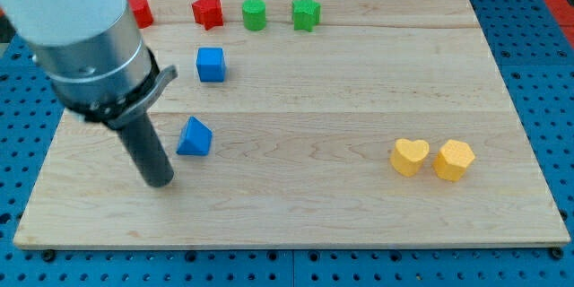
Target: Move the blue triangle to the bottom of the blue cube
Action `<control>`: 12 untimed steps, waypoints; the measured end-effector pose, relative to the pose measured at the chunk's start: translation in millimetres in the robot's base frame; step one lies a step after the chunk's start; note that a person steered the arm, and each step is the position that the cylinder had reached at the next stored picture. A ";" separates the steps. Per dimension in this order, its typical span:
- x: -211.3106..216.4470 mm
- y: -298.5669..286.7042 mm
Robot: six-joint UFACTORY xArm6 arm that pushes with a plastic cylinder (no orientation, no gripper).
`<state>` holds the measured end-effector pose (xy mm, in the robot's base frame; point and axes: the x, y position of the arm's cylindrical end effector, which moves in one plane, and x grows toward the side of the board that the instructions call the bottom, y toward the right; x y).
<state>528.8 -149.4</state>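
Note:
The blue triangle (194, 137) lies on the wooden board (341, 117) at the view's left of centre. The blue cube (211, 64) sits above it, slightly to the right, with a clear gap between them. My tip (160, 182) rests on the board just below and to the left of the blue triangle, close to it but apart. The arm's body hides the board's upper left corner.
Along the view's top edge stand a red block (141, 11), partly hidden by the arm, a red star (207, 11), a green cylinder (255, 13) and a green star (306, 13). A yellow heart (409, 156) and a yellow hexagon (454, 160) sit at the lower right.

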 end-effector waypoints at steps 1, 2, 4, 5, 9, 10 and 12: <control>-55.7 7.1; -52.8 37.4; 4.8 25.6; 26.2 57.7; -81.4 57.0; -102.8 54.6; -62.3 201.6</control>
